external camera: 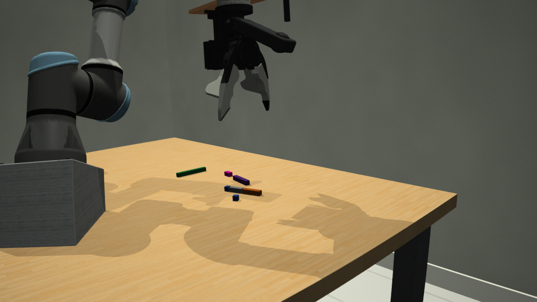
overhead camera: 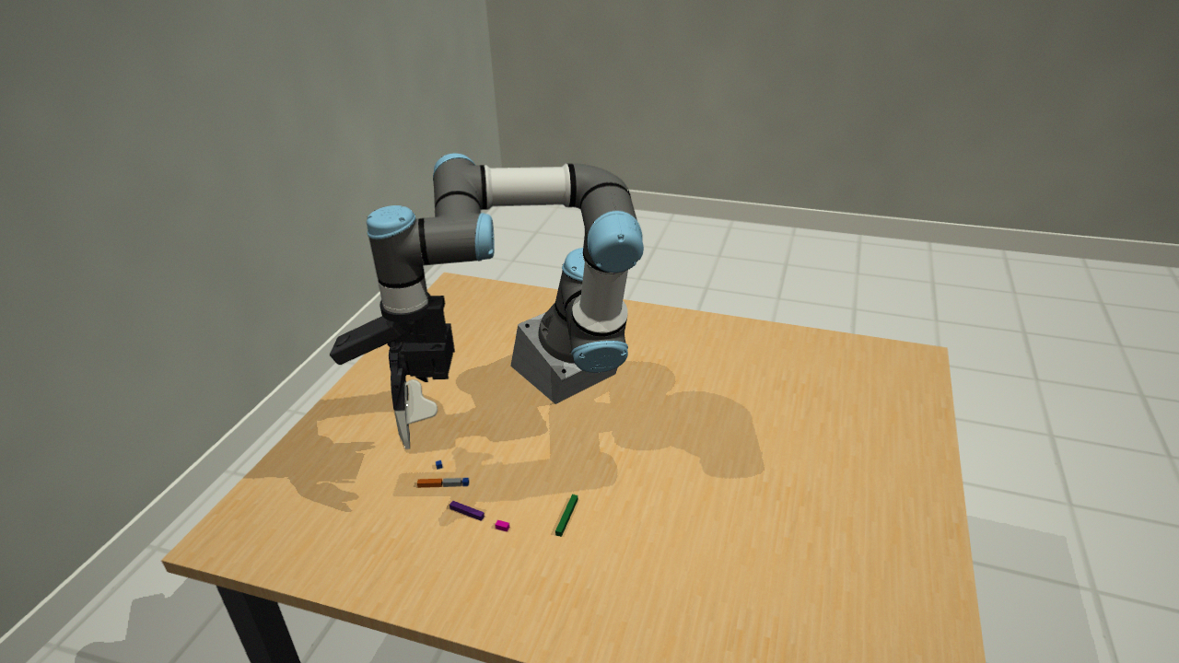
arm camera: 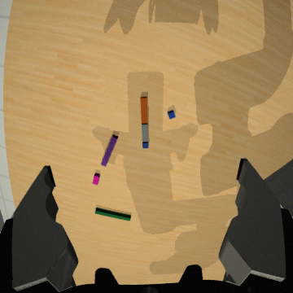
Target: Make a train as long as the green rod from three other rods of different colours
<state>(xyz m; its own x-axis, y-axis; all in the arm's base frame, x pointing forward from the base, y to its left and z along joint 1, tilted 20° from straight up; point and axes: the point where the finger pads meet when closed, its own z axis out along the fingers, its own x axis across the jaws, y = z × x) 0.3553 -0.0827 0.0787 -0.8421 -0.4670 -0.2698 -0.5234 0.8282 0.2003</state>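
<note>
An orange rod (overhead camera: 428,482) (external camera: 251,191) (arm camera: 144,110), a grey rod (overhead camera: 451,482) (external camera: 235,189) (arm camera: 145,133) and a blue rod (overhead camera: 464,481) (external camera: 227,188) (arm camera: 145,144) lie flat end to end in one straight line. The green rod (overhead camera: 566,515) (external camera: 191,172) (arm camera: 113,214) lies apart from them. A second blue rod (overhead camera: 438,464) (external camera: 235,197) (arm camera: 172,115) sits loose beside the line. A purple rod (overhead camera: 466,510) (external camera: 241,179) (arm camera: 109,150) and a magenta rod (overhead camera: 502,525) (external camera: 228,173) (arm camera: 96,178) lie between the line and the green rod. My gripper (overhead camera: 405,428) (external camera: 243,108) (arm camera: 145,164) is open and empty, high above the rods.
The arm's grey base block (overhead camera: 550,368) (external camera: 48,202) stands at the back of the wooden table (overhead camera: 783,461) (external camera: 337,210). The table's left and front edges are close to the rods.
</note>
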